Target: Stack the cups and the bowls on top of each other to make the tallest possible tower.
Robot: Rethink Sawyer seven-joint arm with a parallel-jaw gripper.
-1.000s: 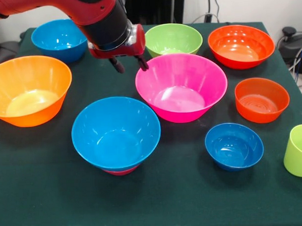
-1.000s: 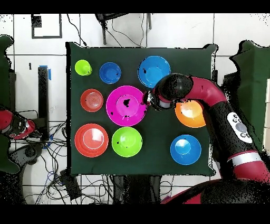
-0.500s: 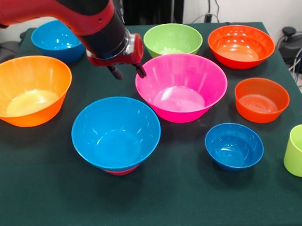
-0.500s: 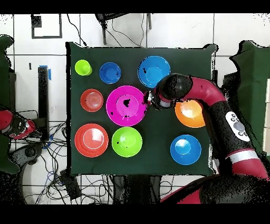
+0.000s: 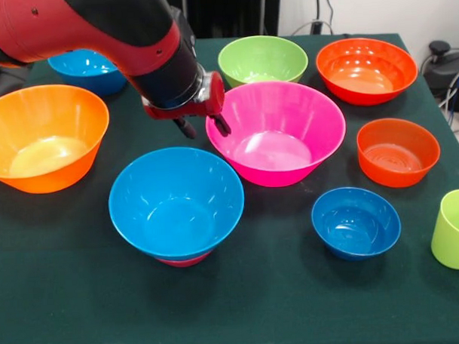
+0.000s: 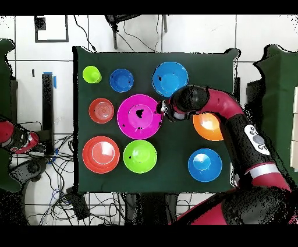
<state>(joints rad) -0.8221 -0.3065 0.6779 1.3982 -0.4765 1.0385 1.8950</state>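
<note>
Hovering at the pink bowl (image 5: 275, 131)'s rim, my pincer (image 5: 205, 126) has its fingers spread, pinching nothing. Beside that bowl sit the medium blue bowl (image 5: 176, 201), on a red piece, and the green bowl (image 5: 262, 59); the lime cup (image 5: 454, 229) stands well apart on the worktop (image 5: 83, 298).

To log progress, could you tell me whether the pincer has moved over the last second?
Yes: the pincer has come down beside the pink bowl's rim.

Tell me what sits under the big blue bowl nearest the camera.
Under the blue bowl a thin crimson edge peeks out at its base, probably a smaller bowl. The rest of it is covered, so its shape and orientation cannot be seen.
</note>
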